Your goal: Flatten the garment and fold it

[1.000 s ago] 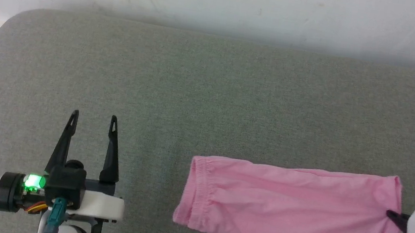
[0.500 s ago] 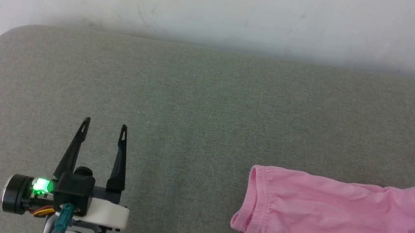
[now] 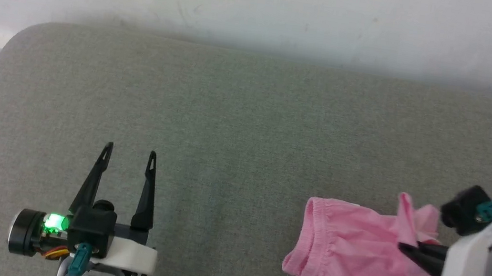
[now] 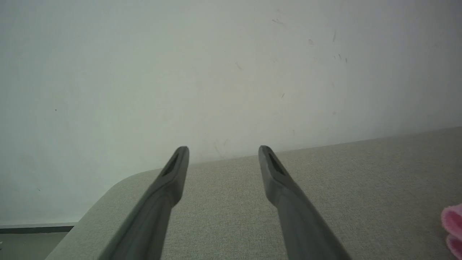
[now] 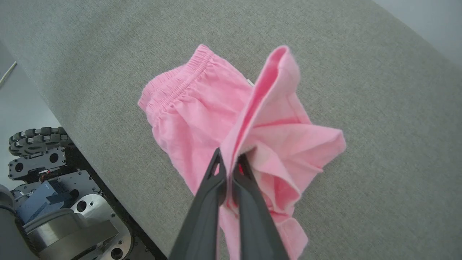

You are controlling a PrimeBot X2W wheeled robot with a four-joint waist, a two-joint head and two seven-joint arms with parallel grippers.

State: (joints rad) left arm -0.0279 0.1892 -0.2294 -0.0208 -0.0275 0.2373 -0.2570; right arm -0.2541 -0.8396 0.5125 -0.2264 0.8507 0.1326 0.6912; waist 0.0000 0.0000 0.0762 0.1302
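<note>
We see the light pink thin-fabric shorts [image 3: 345,253] bunched on the grey fabric-covered worktop [image 3: 248,119], well to the right of our left tool [image 3: 130,153], whose fingers are spread and empty. A second ago the shorts lay stretched flat. Now our right tool [image 5: 227,159], pressed together, pinches a raised fold drawn toward the gathered waistband [image 5: 173,90]. A small white label [image 5: 249,82] is unreadable.

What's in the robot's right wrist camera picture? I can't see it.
The right gripper is shut on a raised fold of the pink shorts, whose waistband lies on the grey padded surface. The robot's wheeled base shows at the lower left.
</note>
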